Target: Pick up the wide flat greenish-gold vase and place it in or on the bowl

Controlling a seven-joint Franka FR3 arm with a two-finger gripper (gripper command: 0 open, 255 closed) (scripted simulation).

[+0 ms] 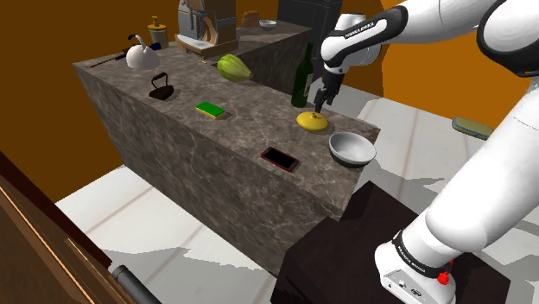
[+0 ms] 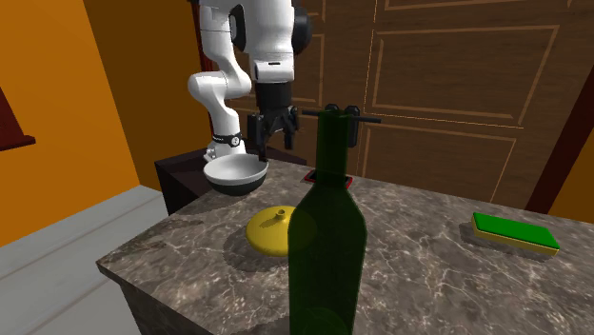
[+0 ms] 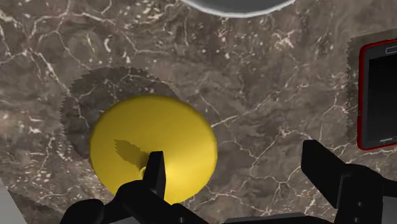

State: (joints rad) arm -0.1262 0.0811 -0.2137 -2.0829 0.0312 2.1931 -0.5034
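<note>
Yellow as drawn, the wide flat vase (image 1: pixel 312 121) (image 2: pixel 276 230) (image 3: pixel 153 146) sits upright on the marbled table (image 1: pixel 173 138), near its end by the stand. It is not lifted. The grey bowl (image 1: pixel 352 148) (image 2: pixel 235 173) (image 3: pixel 238 5) stands just beside it, apart, and looks empty in the shoulder view.

The jaws are apart and hang over the vase, off-centre: one finger (image 3: pixel 153 175) lies over the vase, the other over bare table toward the red-cased phone (image 3: pixel 380 95) (image 1: pixel 280 159).

Judged stage: approach only. Centring, descent, closing, lift, carry and release all remain.

Hard to make out:
- The gap between fingertips and vase, so I cannot tell whether they touch.
- The bowl is cut off at the wrist view's edge.
- The dark green bottle (image 2: pixel 326 238) (image 1: pixel 303 78) covers part of the vase in the second exterior view.
- The vase's neck is barely readable.
</note>
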